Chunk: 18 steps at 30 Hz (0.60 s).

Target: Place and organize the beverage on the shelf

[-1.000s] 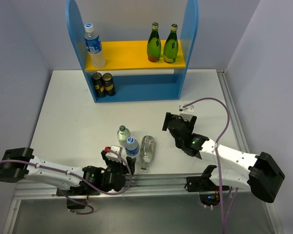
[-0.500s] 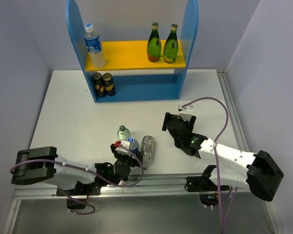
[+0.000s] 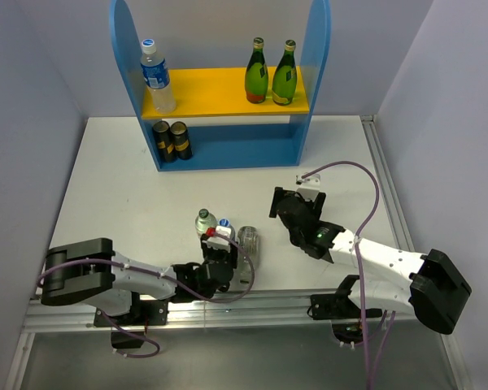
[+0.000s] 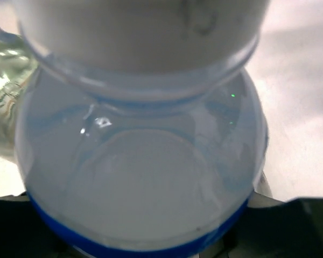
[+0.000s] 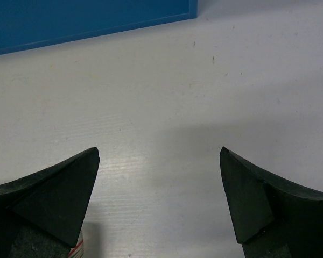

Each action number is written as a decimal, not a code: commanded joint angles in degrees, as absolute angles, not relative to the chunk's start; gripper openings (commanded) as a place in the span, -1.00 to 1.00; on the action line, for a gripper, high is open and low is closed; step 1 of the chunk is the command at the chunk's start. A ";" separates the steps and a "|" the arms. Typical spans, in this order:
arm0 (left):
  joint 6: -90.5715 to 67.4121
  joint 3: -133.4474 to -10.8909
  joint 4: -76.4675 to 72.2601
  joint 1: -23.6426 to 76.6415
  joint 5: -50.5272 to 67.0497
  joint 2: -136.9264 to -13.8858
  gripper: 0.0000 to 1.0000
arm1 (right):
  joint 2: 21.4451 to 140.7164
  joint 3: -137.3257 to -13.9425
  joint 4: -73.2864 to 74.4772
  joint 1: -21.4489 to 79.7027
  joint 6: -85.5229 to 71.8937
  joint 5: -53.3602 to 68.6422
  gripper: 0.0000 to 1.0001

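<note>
My left gripper (image 3: 221,246) has a clear bottle with a blue label (image 4: 145,183) pressed right up against it. The bottle fills the wrist view, and my fingers are clamped on it. A short clear bottle (image 3: 203,221) stands just to its left, and a second short bottle (image 3: 247,242) lies just to its right. My right gripper (image 5: 159,156) hangs over the table (image 5: 167,97) with its fingers wide apart. The shelf (image 3: 215,91) is ahead of it, holding two green bottles (image 3: 256,77) and one blue-labelled bottle (image 3: 157,77).
</note>
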State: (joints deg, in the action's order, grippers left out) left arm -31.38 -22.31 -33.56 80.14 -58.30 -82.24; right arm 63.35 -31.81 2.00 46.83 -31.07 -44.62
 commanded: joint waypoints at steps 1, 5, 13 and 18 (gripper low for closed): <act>-37.78 -31.09 -17.54 83.23 -62.66 -77.18 -0.99 | 63.11 -34.10 1.23 46.49 -31.73 -46.76 1.00; -39.66 -47.50 4.72 83.59 -65.39 -73.93 -0.99 | 62.67 -34.10 0.88 46.41 -31.55 -46.32 1.00; -17.68 -62.04 -2.10 70.77 -55.32 -66.36 -0.99 | 62.58 -33.93 0.70 46.49 -31.55 -45.62 1.00; -8.71 -76.17 -5.10 53.64 -42.82 -72.05 -0.99 | 63.02 -34.01 0.35 46.49 -31.20 -45.61 1.00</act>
